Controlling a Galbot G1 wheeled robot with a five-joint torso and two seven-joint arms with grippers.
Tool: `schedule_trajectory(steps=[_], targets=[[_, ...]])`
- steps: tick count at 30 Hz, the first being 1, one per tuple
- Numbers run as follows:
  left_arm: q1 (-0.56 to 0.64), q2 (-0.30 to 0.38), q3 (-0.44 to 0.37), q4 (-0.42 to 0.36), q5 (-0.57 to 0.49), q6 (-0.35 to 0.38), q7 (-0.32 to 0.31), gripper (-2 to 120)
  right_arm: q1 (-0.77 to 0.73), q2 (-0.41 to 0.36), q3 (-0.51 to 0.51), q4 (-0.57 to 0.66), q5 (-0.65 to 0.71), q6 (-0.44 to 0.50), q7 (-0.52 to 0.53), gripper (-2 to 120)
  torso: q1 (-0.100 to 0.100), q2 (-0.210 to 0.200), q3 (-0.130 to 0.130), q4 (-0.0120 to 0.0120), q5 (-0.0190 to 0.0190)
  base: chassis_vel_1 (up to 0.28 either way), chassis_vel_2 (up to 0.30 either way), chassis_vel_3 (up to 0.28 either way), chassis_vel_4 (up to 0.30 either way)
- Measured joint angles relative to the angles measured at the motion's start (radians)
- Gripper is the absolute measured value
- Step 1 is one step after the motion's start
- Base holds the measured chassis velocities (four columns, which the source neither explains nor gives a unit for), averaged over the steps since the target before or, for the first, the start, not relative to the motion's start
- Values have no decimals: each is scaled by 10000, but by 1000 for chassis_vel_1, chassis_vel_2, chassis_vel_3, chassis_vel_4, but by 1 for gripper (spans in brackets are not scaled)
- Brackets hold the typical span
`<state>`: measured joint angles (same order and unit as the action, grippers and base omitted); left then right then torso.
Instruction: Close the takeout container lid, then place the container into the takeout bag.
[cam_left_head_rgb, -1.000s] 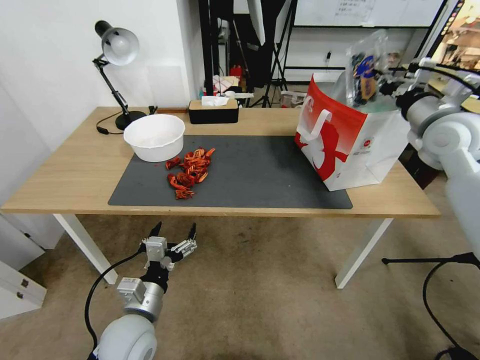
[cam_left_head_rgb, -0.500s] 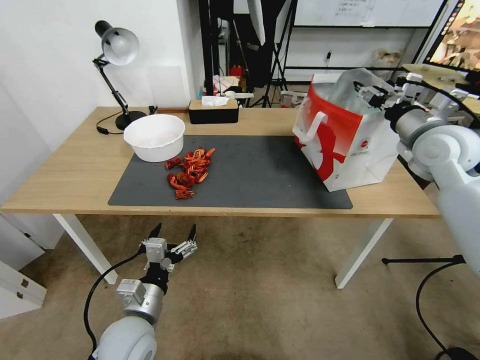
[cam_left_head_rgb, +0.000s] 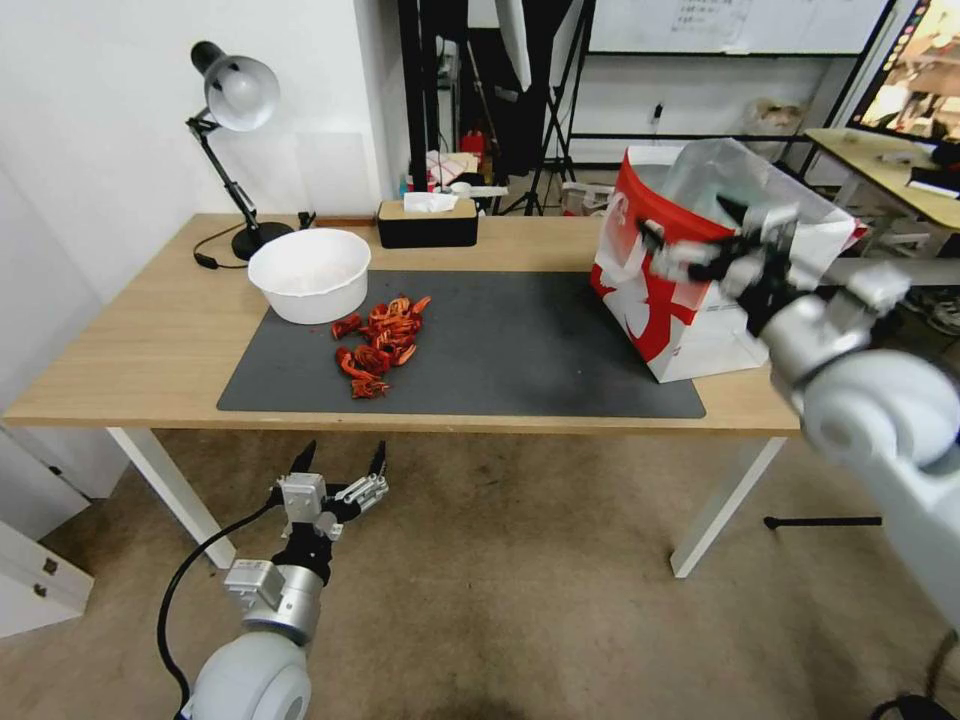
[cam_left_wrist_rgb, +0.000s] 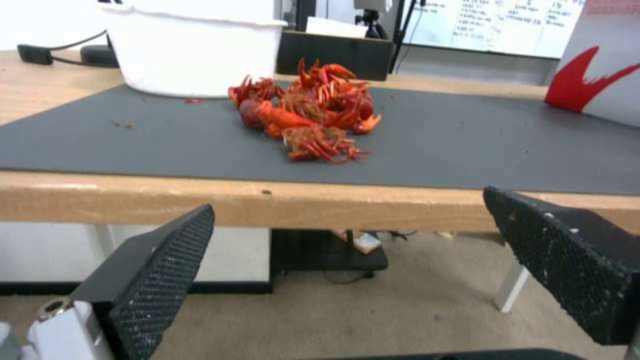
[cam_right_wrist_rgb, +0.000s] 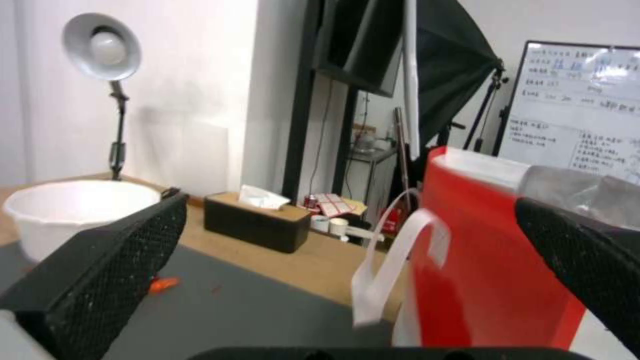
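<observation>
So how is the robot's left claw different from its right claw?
The left gripper is at about tabletop height, just in front of the table edge; the right gripper is up high in front of the red-and-white bag. The left one points toward the red crayfish pile; the right one points toward the back of the table, between the tissue box and the bag. Both are open and hold nothing.

The whiteboard (cam_right_wrist_rgb: 580, 120) carries handwriting, seemingly too blurred to read.
</observation>
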<state>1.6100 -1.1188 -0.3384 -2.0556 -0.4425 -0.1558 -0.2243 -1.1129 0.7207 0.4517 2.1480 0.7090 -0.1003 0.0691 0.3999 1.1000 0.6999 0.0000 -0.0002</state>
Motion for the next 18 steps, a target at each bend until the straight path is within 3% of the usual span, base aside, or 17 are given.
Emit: schedule_trajectory(steps=[5, 9, 15, 18], targets=[[275, -210, -161, -33, 281, -31, 65, 100, -1216, 527, 103, 248, -808, 451, 184, 114, 0, -1, 0, 0, 2, 0, 0, 0, 0], [480, -383, -302, -89, 482, -96, 112, 100, -2538, 1390, 293, 299, -1571, 1038, 360, 112, 0, -1, 0, 3, 3, 0, 0, 0, 0], [511, -499, -304, -17, 658, -207, 148, 100, -4809, 2953, 379, -58, -3289, 2675, 1050, 101, -1, -1, -1, -3, 0, 0, 0, 0, 0], [500, -557, -284, 62, 801, -254, 134, 100, -5356, 3295, 313, -353, -3729, 3178, 1275, 100, 0, -1, -1, 1, 1, 0, 0, 0, 0]])
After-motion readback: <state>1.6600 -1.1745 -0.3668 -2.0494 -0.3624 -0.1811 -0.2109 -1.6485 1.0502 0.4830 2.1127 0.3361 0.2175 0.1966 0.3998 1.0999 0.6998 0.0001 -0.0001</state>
